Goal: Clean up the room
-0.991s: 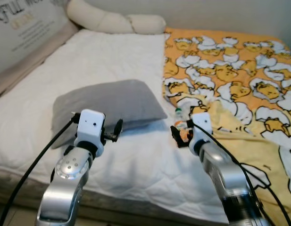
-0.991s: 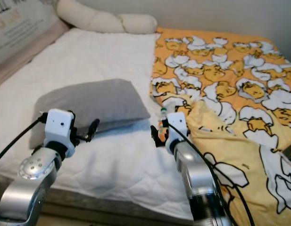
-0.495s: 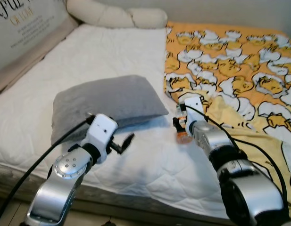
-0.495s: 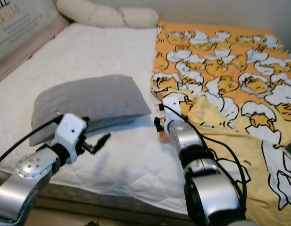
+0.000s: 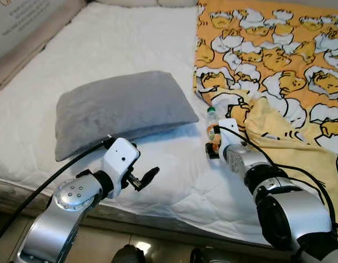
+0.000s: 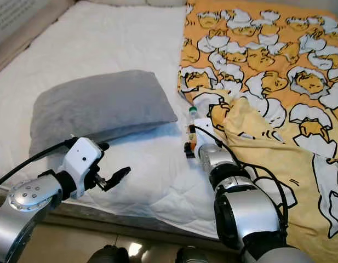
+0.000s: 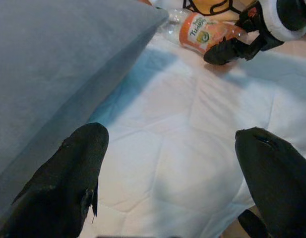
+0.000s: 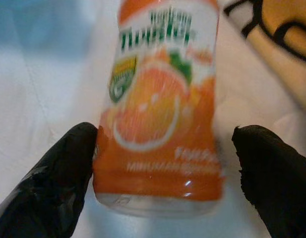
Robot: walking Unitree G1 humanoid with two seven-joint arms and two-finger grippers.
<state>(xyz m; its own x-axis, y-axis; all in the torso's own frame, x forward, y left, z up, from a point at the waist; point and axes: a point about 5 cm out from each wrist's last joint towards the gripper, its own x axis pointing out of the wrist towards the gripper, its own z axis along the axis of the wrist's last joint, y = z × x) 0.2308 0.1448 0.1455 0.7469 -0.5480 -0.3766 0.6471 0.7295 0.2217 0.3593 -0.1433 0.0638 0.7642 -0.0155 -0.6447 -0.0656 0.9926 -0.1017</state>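
With its jaws spread wide, the right gripper (image 8: 160, 163) straddled the orange drink bottle (image 8: 160, 106), one finger touching the label's edge, the other standing just clear. Bottle lay on its side on the white mattress (image 5: 130, 49), at 3 o'clock from the grey pillow (image 5: 116, 107), beside the yellow blanket (image 5: 278, 66). Judged light, thin plastic, smooth and likely slippery; best gripped mid-label. Left gripper (image 5: 144, 178) hung open, holding nothing, near the bed's front edge.

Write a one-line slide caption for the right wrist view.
Open right gripper straddling an orange juice bottle lying on the white bed.
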